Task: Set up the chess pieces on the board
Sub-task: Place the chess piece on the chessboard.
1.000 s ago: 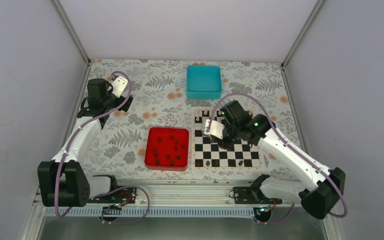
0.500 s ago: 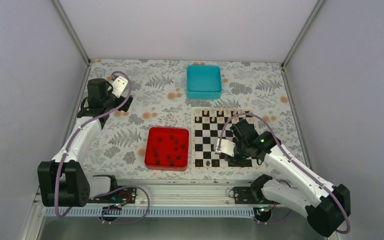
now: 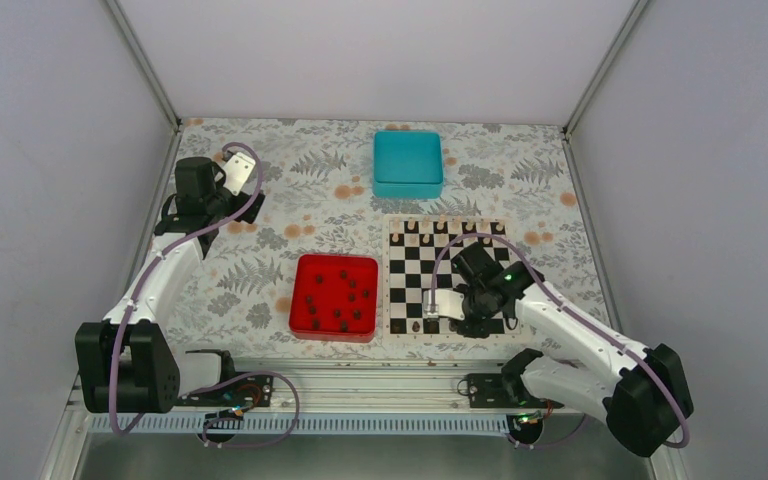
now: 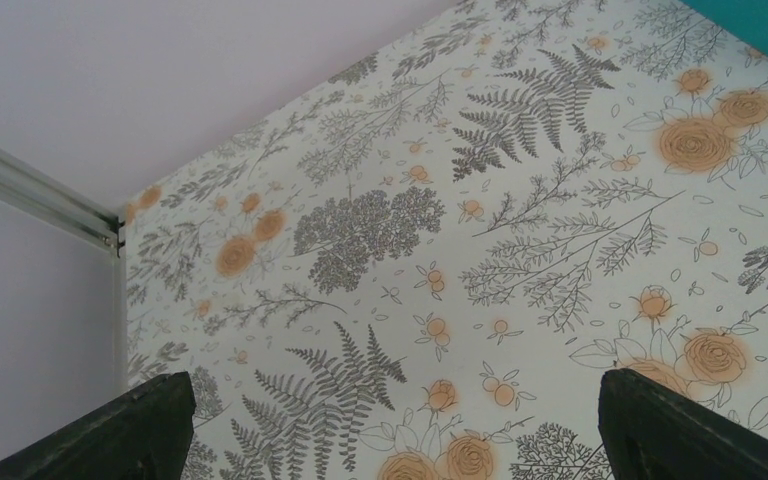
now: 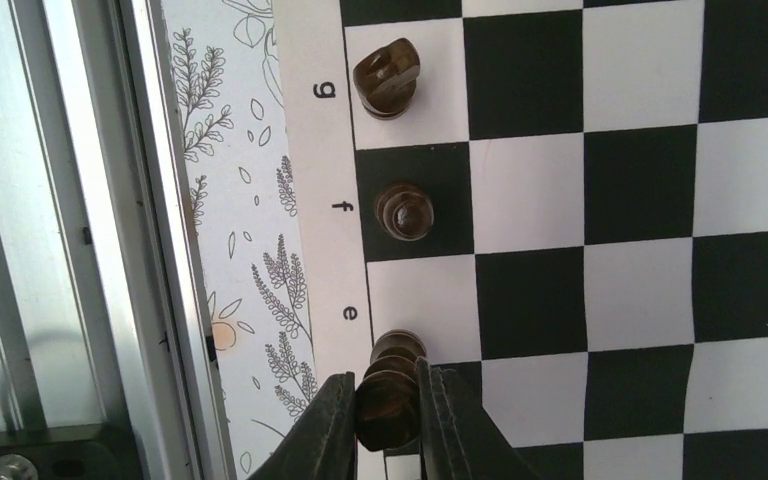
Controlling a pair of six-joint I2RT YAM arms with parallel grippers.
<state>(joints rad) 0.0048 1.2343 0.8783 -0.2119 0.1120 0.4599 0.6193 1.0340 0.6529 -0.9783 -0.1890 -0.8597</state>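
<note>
While the right hand (image 5: 388, 418) pinches one dark chess piece (image 5: 390, 395) by its body, jaws narrow, the piece hangs at the near edge of the board (image 5: 640, 190) by the "e" mark; whether its base touches the square cannot be told. A second piece (image 5: 405, 212) stands on f and a third piece (image 5: 388, 78) on g, both on the edge row. Other dark chess pieces (image 3: 338, 298) lie in the red tray (image 3: 334, 259), just left of the board. Well apart, the left hand (image 4: 400, 430) gapes wide and empty above the floral worktop (image 4: 520, 200). Handling, est.: the piece is light, rigid, prob. smooth-turned, so slippery & easily toppled. Best hold is mid-stem w/ both pads, axis upright, releasing only once the base sits flat.
</note>
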